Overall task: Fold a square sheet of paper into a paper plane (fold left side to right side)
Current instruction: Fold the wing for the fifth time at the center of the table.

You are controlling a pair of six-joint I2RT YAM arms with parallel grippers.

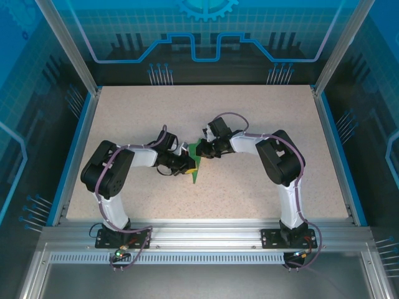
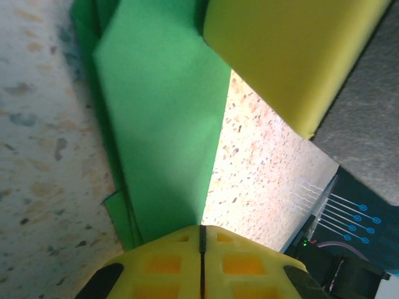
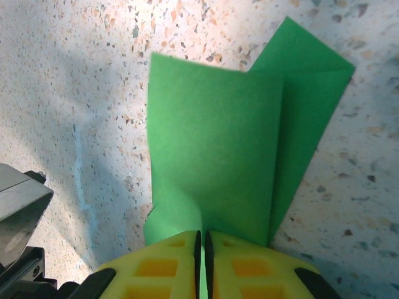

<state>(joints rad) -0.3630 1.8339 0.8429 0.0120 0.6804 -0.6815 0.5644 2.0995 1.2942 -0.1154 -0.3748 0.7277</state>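
- In the top external view the two arms meet near the middle of the speckled tabletop. The green paper sheet sits between them as a small angular patch, mostly hidden by the wrists.
- From above, the left gripper and the right gripper lie just beside each other at the sheet. How their jaws stand cannot be told from that angle.
- The left wrist view settles it for the left gripper. Its yellow fingers are pressed together with only a thin dark line between them, and the green paper sheet lies under their tips, not clamped.
- That view also shows stacked layers along the sheet's left edge, and a second yellow finger pad overlapping its far corner at the top right.
- The right wrist view shows the right gripper slightly open over the green paper sheet, with the paper visible through the narrow slit between its fingers.
- Here the sheet shows as a folded flap over a pointed layer, lying close over the tabletop. A grey arm part is at the lower left.
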